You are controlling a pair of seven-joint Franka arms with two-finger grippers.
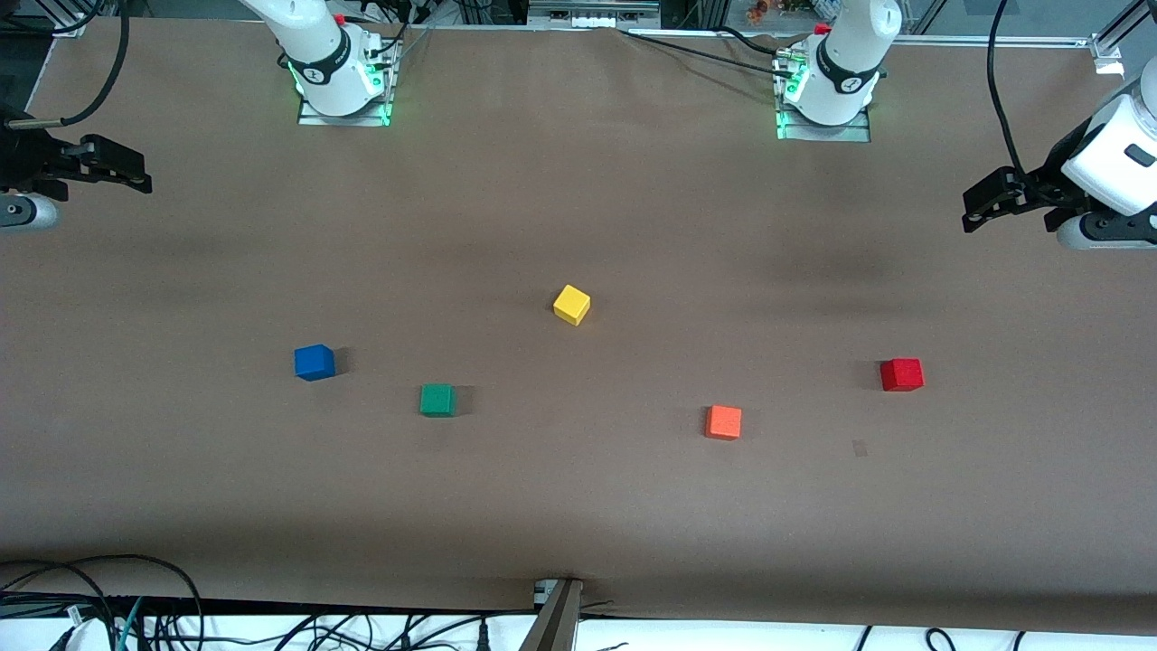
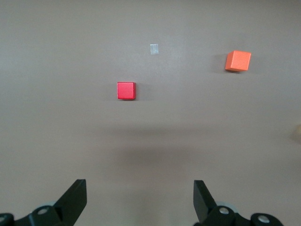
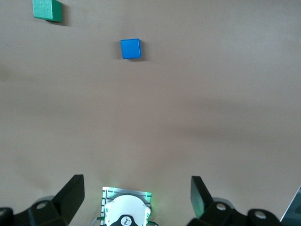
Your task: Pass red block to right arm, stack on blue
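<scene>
- So, we start with the red block [image 1: 901, 374]: it sits on the brown table [image 1: 578, 506] toward the left arm's end, about midway between the edge along the robots' bases and the edge nearest the front camera, with nothing touching it.
- We judge it to be light, stiff and solid, a small cube with flat faces and sharp edges, so it should neither crush nor bend under a firm pinch.
- Its faces look matt rather than glossy, so we expect little slipping; still, a pinch across two facing sides, centred and low on the cube, seems the safest hold to us.
- For the handover we would leave part of the cube sticking out of the first grip, so the second gripper has free faces to close on.
- The orange block [image 1: 723, 422] lies well apart from the red one, nearer the front camera and more toward the table's middle, so it should not crowd the grasp.
- The blue block [image 1: 314, 362] rests toward the right arm's end of the table, with the green block [image 1: 437, 400] near it and the yellow block [image 1: 571, 304] about in the table's middle.
- The left gripper [image 2: 140, 200] hangs in the air by the table's edge at the left arm's end, its jaws spread wide, grasping nothing and touching nothing.
- The right gripper [image 3: 137, 197] waits in the air by the edge at the right arm's end, likewise spread wide and empty.
</scene>
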